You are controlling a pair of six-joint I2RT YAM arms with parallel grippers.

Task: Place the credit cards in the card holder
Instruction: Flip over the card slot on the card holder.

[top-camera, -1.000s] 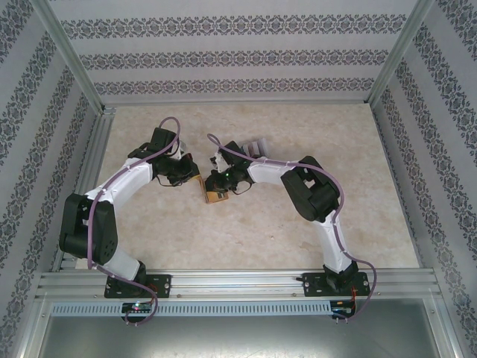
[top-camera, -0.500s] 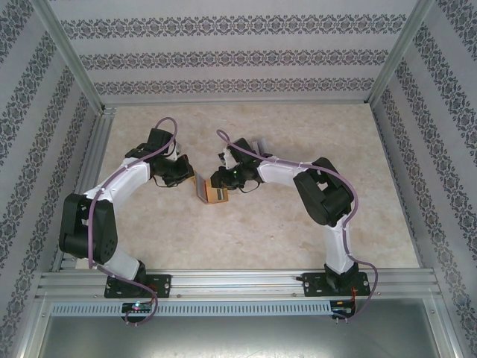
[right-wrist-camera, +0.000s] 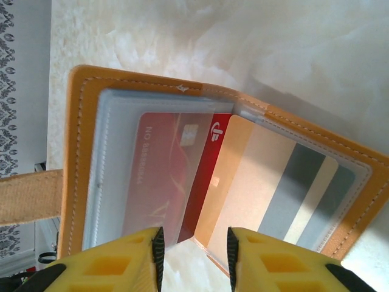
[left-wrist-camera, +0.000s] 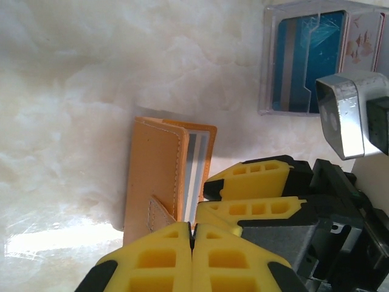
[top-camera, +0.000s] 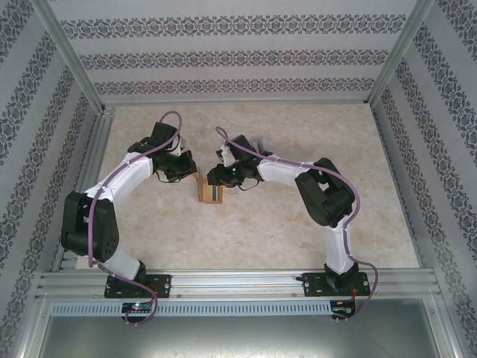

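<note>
The left gripper (left-wrist-camera: 192, 234) has its yellow fingers pressed together at the bottom of its wrist view, pinching the small strap of the wallet (left-wrist-camera: 155, 176). The wallet stands half folded above them in the middle of the frame. Its orange cover faces left and a pale strip of clear pocket shows along its right edge.

The right gripper (left-wrist-camera: 203, 198) comes in from the right of that view, and its fingertips are right at the wallet's open edge.

In its own wrist view the right gripper (right-wrist-camera: 195, 237) has its fingers a narrow gap apart at the bottom of the frame, and I see nothing pinched between them. The wallet (right-wrist-camera: 76, 152) lies spread open above them. A red card (right-wrist-camera: 203, 176) sits half under the frosted left pocket, and its lower end reaches into the gap between the fingers. A tan card (right-wrist-camera: 243, 194) with grey bands sits in the right pocket.

In the upper right of the left wrist view, a clear tray (left-wrist-camera: 267, 61) holds blue cards (left-wrist-camera: 325, 55) and a pinkish card (left-wrist-camera: 364, 42).

From above, both grippers meet at the wallet (top-camera: 211, 192), left of centre on the marbled table (top-camera: 298, 224).
</note>
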